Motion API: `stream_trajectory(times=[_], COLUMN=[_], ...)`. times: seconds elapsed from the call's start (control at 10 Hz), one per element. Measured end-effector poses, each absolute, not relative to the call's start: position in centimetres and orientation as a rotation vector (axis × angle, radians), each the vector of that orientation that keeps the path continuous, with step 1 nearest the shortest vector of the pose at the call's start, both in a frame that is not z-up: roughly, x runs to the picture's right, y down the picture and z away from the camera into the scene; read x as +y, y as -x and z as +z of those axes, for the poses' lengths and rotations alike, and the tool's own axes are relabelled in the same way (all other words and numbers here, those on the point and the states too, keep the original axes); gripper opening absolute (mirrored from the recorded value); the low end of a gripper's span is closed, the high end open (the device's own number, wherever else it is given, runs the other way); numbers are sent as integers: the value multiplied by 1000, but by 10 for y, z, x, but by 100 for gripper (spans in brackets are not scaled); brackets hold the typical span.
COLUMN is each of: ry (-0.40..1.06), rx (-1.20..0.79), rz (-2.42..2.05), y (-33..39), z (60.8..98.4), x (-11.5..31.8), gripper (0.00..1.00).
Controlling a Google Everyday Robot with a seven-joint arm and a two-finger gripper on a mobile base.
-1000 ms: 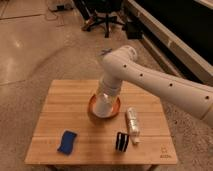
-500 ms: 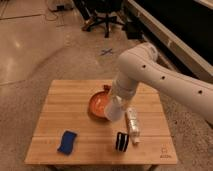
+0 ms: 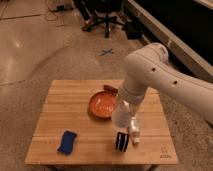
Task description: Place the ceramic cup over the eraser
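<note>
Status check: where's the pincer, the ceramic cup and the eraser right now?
Pincer high over table, above eraser. Ceramic cup at pincer, not yet down. Clear bottle right beside eraser, tight fit.

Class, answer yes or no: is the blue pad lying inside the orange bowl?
No. The blue pad lies on the table left of the bowl; the end effector hangs above the eraser.

Gripper [image 3: 121, 119] w/ ceramic cup [image 3: 120, 114] high above eraser [image 3: 121, 141]

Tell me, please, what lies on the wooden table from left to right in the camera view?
Blue pad → orange bowl → the hand holding the ceramic cup high above the eraser → clear plastic bottle.
</note>
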State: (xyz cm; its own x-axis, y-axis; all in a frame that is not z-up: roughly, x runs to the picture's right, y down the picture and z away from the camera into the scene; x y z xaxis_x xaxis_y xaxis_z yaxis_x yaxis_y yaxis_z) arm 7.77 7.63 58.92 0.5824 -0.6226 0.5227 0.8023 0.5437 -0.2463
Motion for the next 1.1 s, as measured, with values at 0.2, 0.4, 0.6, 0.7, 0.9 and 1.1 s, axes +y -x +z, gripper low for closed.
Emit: stream_trajectory(times=[0.2, 0.4, 0.6, 0.7, 0.9, 1.1], ry=[528, 561, 586, 596, 620, 629], rx=[-416, -442, -453, -451, -409, -372], rz=[-894, -904, -899, -894, -882, -873], y=[-72, -64, -60, -61, -72, -78], z=[579, 577, 579, 580, 590, 597], x=[95, 114, 126, 131, 137, 138], gripper=[0, 0, 0, 0, 0, 0])
